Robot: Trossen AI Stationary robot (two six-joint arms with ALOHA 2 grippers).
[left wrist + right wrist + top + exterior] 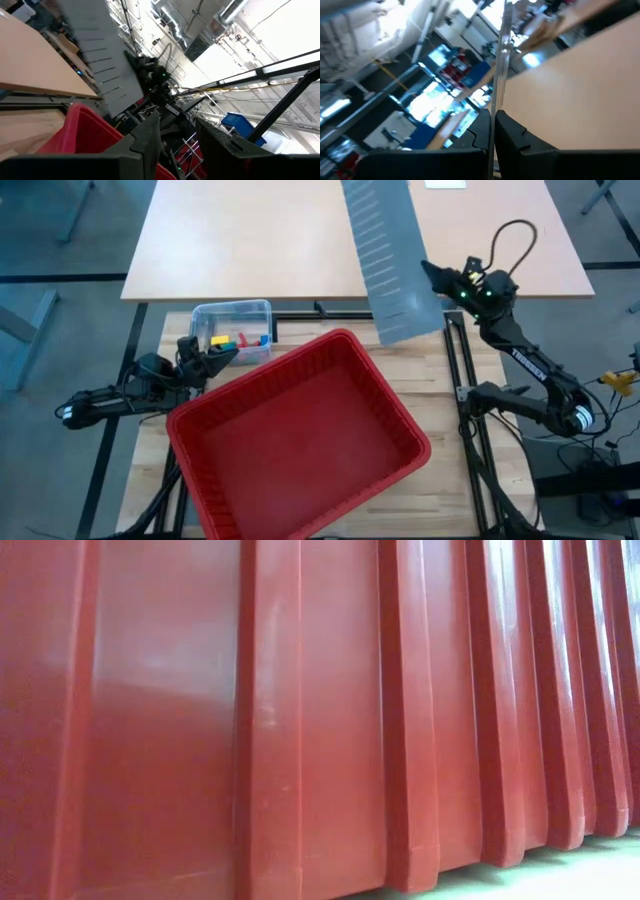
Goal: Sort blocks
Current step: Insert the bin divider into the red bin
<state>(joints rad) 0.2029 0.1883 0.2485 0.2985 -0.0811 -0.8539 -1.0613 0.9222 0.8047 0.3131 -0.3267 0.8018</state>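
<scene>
The blocks (240, 339) lie in a small clear tub (232, 313) at the far left of the worktop (455, 450), just beside the far corner of the big red bin (300, 440). They are small plastic pieces; yellow, red, green and blue ones show, heaped close together.

The left pincer (222, 356) is at the near edge of the tub, over the bin's left rim, its fingers (150, 140) a little apart with nothing seen between them.

The right pincer (432, 275) is at the far right, clamped on the edge of a long grey slotted panel (385, 255).
</scene>
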